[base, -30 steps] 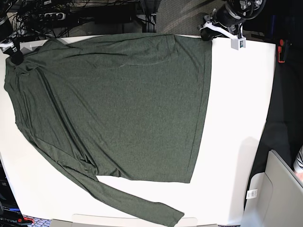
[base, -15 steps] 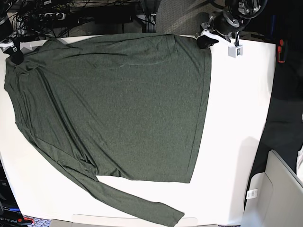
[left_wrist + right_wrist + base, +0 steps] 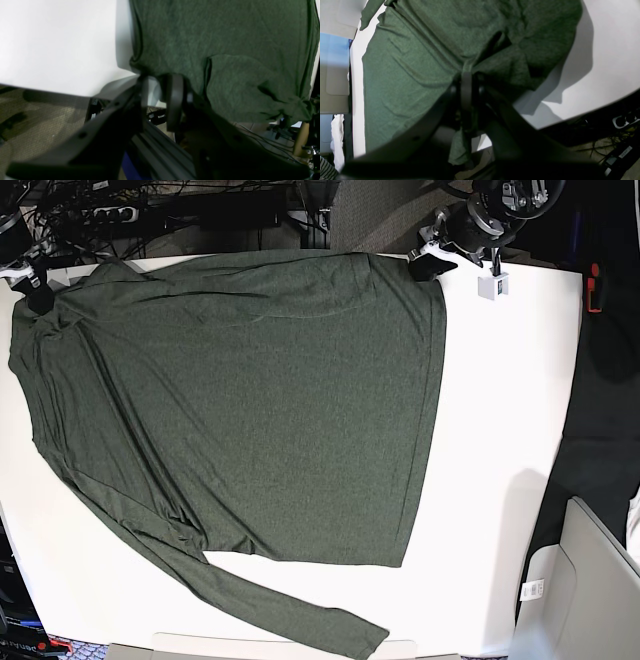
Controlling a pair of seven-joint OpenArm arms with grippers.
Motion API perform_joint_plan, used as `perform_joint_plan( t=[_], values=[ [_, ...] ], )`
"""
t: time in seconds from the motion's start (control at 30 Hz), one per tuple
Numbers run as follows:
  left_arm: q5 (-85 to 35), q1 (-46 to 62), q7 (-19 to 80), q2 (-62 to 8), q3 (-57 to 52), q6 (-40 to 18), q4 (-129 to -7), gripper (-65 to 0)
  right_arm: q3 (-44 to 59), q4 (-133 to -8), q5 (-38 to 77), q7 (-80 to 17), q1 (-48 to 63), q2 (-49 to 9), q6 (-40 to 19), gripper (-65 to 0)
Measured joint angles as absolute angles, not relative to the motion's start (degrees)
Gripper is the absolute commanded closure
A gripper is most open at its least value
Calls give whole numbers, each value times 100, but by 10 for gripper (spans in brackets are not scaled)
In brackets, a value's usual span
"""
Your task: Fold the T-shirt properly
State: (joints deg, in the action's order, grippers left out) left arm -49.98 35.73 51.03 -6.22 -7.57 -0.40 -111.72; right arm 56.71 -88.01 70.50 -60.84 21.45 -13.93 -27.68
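Observation:
The dark olive T-shirt [image 3: 240, 400] lies spread flat on the white table [image 3: 510, 430], one long sleeve [image 3: 300, 615] trailing toward the front edge. My left gripper [image 3: 428, 264] hovers at the shirt's far right corner. In the left wrist view its jaws [image 3: 157, 82] stand open with a gap showing table edge, and the cloth corner [image 3: 136, 62] lies just past the tips. At the far left corner my right gripper [image 3: 32, 288] is shut on a pinch of the shirt [image 3: 467, 75]. Some cloth [image 3: 460, 150] hangs below the pads over the table's edge.
A small white block [image 3: 489, 286] hangs off the left arm over the table's far right. A grey bin [image 3: 590, 590] stands beside the front right corner. Cables and a power strip [image 3: 110, 215] lie behind the far edge.
The left gripper has shifted slightly left, still at the shirt's far right corner. The right gripper and the shirt have stayed put.

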Motion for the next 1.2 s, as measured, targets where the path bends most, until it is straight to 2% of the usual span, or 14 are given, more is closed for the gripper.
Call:
perform_joint_plan(
  t=[0.13,1.2],
  values=[
    [-5019,3586,5100,-624,-764,-43,-11172,-194,5671,-8801,7048,-6084,2143,-1393,-2768,-7],
    [-5063,3754,5098,-635,-1026,-43,-11249,-183,5671,-8801,7048,-6084,2126,-1391,-2768,-7]
  ],
)
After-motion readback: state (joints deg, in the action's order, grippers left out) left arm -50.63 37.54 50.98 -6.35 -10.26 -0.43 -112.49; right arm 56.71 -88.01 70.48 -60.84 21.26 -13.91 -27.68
